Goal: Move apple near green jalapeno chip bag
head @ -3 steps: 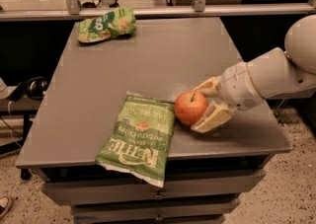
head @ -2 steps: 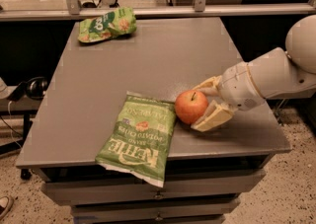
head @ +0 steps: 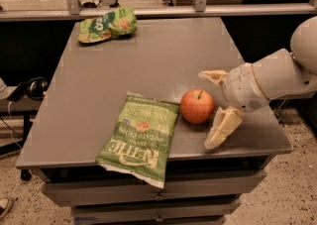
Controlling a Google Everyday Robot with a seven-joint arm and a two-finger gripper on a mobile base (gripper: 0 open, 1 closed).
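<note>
The red-orange apple (head: 197, 105) stands upright on the grey table (head: 148, 60), just right of the green jalapeno chip bag (head: 140, 137), which lies flat near the front edge with white KETTLE lettering. My gripper (head: 213, 110) is just right of the apple, open, with one pale finger (head: 213, 76) behind it and the other finger (head: 220, 129) in front. The fingers stand a little apart from the apple and do not hold it.
A smaller rounded green snack bag (head: 107, 24) lies at the table's far left corner. A metal rail (head: 163, 10) runs behind the table. Drawers sit below the front edge. Headphones (head: 30, 88) rest on a surface to the left.
The gripper has let go of the apple and drawn back to the right with its fingers spread. The apple stays on the table beside the bag.
</note>
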